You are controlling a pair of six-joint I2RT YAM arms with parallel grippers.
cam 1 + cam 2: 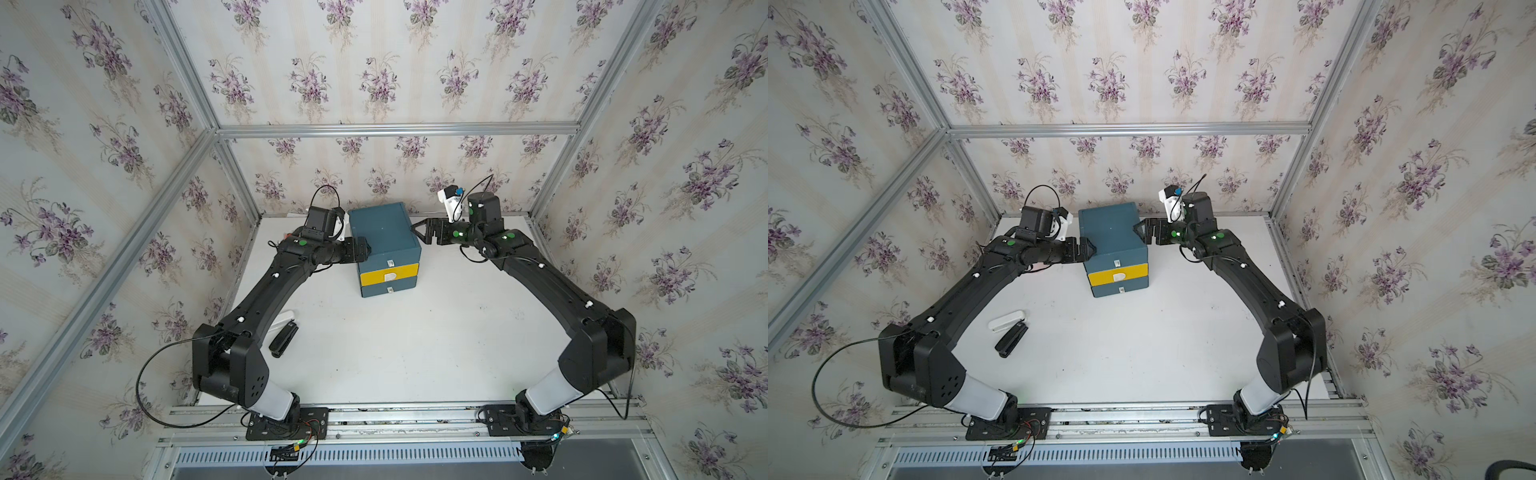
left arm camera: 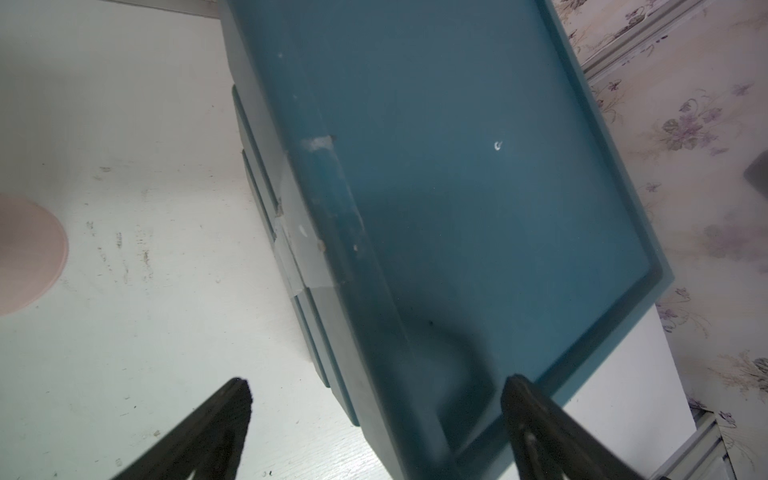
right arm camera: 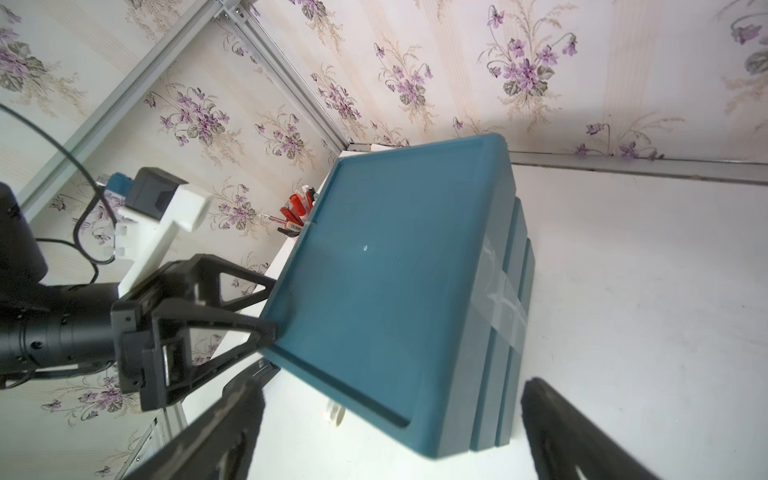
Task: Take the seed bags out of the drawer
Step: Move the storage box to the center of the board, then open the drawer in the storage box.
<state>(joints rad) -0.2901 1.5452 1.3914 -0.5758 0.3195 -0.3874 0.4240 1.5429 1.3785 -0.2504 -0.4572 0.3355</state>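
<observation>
Blue chest of drawers [image 1: 384,232] at the back of the table [image 1: 436,345], all three drawers shut. The seed bags are not visible and are presumably inside. The left gripper [image 1: 363,249] and right gripper [image 1: 418,235] flank the chest, each spread wide and holding nothing. For a clean opening, one gripper should brace the chest while the other pulls a white tab [image 1: 390,263] straight outward.

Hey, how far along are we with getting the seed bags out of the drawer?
Done: nothing yet. All three drawers of the blue cabinet, the yellow drawer included, look shut, and no seed bag shows on the table. In hand: the left pincer and right pincer stand open and empty at the cabinet's two sides. Left: pull a drawer open, then lift the bags out.
</observation>
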